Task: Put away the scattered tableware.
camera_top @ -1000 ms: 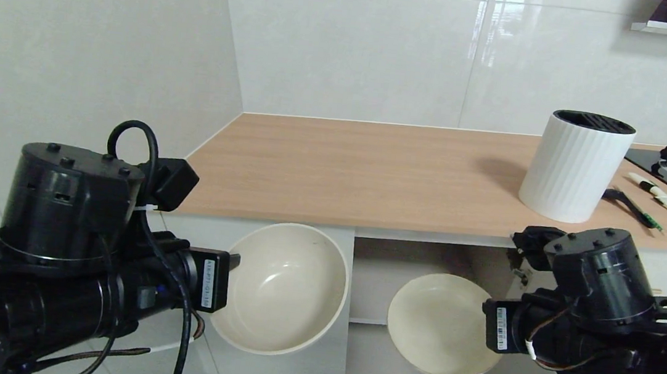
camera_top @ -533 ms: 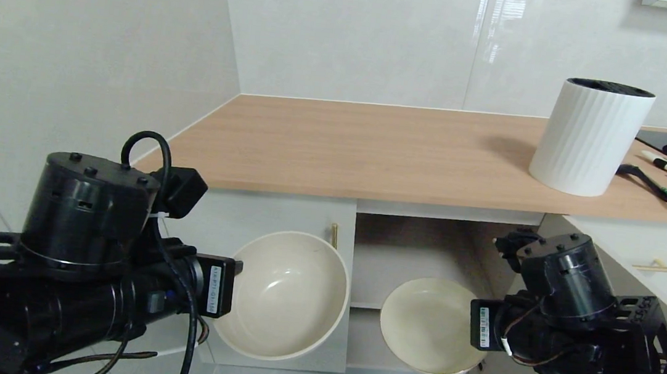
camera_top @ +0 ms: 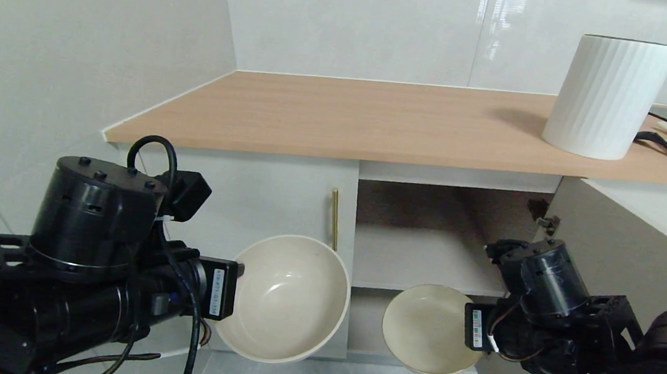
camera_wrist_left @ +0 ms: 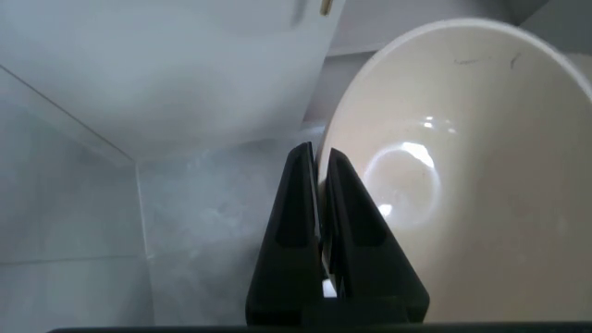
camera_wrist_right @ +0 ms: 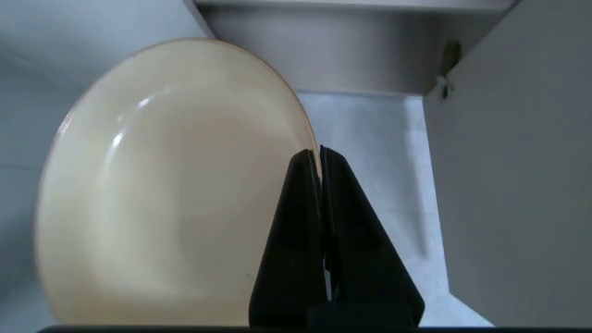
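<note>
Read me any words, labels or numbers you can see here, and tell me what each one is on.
On the left arm's wrist, a white sticker: print too small to read.
On the right arm's wrist, a white barcode sticker: print too small to read.
No text can be seen on the bowl, the plate or the white canister.

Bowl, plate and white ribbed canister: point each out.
bowl (camera_top: 289, 299), head view, middle of its inner hollow.
plate (camera_top: 427, 330), head view, middle of its inner face.
white ribbed canister (camera_top: 608, 98), head view, side wall.
</note>
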{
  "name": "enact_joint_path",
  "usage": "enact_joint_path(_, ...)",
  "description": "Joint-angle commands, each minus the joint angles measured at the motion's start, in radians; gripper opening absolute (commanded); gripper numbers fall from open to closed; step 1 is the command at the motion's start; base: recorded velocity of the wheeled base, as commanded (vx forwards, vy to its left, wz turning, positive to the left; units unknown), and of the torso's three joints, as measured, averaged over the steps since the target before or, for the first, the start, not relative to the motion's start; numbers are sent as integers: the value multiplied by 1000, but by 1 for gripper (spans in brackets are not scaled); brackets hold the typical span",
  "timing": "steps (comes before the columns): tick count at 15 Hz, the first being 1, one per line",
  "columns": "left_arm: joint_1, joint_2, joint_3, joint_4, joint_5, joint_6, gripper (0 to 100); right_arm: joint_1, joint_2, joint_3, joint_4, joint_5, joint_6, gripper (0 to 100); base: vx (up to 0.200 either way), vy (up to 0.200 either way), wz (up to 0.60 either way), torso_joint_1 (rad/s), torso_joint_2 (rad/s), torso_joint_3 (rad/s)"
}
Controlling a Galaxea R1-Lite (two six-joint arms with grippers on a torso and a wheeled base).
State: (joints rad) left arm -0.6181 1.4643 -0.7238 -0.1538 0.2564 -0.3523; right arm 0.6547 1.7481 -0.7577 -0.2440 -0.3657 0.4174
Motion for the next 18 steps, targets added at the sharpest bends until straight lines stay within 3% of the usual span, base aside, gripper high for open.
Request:
enact_joint_path(1,0,2,0,-1,0,0,0,0,24,0,-3,-1,0,0,0,0,0,-66,447,378)
enact_joint_path(4,1,4,0,-1,0,0,0,0,45,1,-31,-2,-2,0,0,0,0,-33,386,347)
enact_joint_path(8,0,11,0,-1,0,0,0,0,62,-6,-35,-2,-3,0,0,0,0,-7,76,63)
enact_joint_path(12,1,2,-2,-6,0,-2,0,-73,249,-177,-54,25,-9,0,0,0,0,0,0,0)
enact_joint_path(18,1,2,-2,-12,0,-4,0,-207,541,-575,-77,34,-14,0,0,0,0,0,0,0)
